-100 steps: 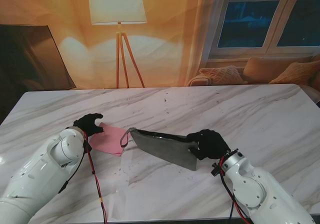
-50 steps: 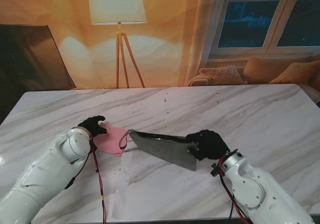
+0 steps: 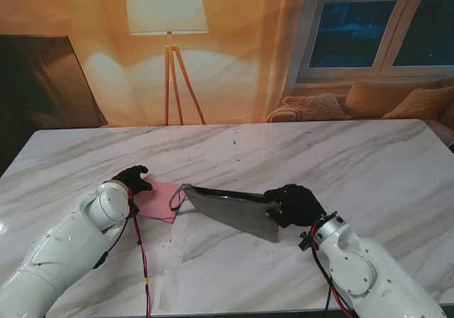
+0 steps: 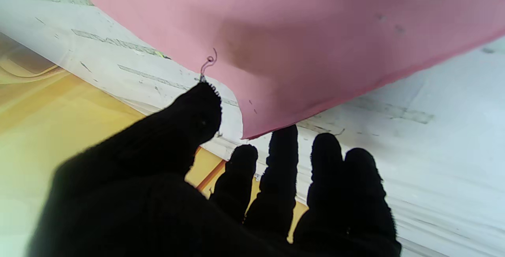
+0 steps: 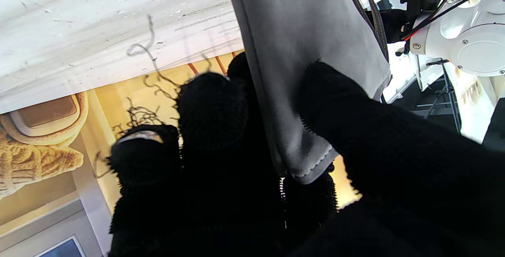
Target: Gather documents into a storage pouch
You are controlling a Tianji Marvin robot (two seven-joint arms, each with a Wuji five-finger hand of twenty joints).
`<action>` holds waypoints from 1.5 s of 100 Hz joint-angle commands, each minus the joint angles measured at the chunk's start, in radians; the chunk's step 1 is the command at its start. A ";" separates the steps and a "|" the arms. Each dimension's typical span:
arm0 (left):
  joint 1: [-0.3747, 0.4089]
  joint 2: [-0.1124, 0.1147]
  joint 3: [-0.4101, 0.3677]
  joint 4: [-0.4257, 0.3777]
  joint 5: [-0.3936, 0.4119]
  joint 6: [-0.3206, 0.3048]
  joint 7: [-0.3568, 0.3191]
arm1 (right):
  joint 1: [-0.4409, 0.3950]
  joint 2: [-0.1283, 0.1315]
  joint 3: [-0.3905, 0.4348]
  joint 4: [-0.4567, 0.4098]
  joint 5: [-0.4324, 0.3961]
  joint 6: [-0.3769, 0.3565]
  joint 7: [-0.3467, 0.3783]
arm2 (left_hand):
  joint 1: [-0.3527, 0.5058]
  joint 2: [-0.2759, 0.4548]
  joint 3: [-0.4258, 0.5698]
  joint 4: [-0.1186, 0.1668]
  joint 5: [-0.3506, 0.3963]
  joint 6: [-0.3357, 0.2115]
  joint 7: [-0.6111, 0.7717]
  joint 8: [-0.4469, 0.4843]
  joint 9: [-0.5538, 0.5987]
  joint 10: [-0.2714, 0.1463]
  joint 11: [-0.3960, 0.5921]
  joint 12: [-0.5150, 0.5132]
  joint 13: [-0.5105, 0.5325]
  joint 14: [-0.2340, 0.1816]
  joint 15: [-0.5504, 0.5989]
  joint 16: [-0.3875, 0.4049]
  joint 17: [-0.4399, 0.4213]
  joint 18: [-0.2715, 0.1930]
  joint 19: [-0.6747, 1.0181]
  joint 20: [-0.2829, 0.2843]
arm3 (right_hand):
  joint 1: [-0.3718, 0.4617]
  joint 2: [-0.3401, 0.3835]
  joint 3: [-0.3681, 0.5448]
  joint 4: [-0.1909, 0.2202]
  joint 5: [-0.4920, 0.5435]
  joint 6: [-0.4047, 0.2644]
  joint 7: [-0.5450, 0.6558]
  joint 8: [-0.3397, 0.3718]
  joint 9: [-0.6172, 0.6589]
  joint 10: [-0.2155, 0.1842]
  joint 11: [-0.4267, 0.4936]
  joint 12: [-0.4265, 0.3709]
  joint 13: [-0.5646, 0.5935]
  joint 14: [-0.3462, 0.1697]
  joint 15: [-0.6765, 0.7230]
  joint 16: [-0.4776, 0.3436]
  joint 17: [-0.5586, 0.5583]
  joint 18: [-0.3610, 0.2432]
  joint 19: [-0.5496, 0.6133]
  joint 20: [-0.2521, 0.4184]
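Holding the soft grey pouch (image 3: 234,211) pinched by its corner in my right hand (image 3: 296,204); the thin, floppy pink sheet (image 3: 159,197) lies on the counter (image 3: 340,162), my left hand (image 3: 130,177) spread at its edge.

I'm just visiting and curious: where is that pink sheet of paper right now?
In the stand's view the pink sheet lies on the table's left half, at the left robot hand's fingertips, beside the strap end of the grey pouch.

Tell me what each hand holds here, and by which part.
The right hand pinches the grey pouch at its end corner. The left hand holds nothing; its fingers sit spread at the pink sheet's corner.
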 commanded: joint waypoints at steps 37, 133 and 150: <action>-0.037 -0.007 0.035 0.040 0.002 0.057 -0.037 | -0.001 0.000 -0.004 -0.004 0.001 0.001 0.023 | -0.047 -0.027 0.005 0.010 0.181 0.061 0.020 -0.002 -0.002 0.061 0.152 0.240 0.028 0.063 0.199 0.183 -0.018 -0.012 0.105 0.086 | 0.042 0.054 0.026 0.055 0.065 -0.045 0.054 0.025 0.031 0.022 0.012 0.005 -0.006 -0.045 -0.008 -0.001 -0.002 -0.010 0.008 0.000; -0.017 0.005 0.028 -0.019 0.032 0.123 -0.056 | 0.001 -0.002 -0.006 -0.001 0.017 0.007 0.026 | 0.283 -0.105 0.000 -0.087 0.111 0.117 1.066 0.610 0.247 0.160 -0.085 -0.058 0.273 0.219 -0.028 -0.164 0.215 0.150 0.172 0.166 | 0.044 0.056 0.025 0.056 0.065 -0.045 0.056 0.025 0.029 0.024 0.013 0.005 -0.006 -0.047 -0.010 -0.002 -0.004 -0.012 0.005 0.000; -0.003 0.007 0.016 -0.040 0.046 0.112 -0.043 | -0.001 -0.001 -0.006 -0.002 0.017 0.006 0.028 | 0.325 -0.098 0.032 -0.059 0.091 0.112 1.089 0.684 0.471 0.143 -0.155 -0.078 0.460 0.248 -0.007 -0.242 0.449 0.211 0.279 0.218 | 0.044 0.056 0.025 0.056 0.065 -0.047 0.055 0.026 0.030 0.023 0.014 0.006 -0.008 -0.047 -0.011 -0.002 -0.004 -0.012 0.005 0.000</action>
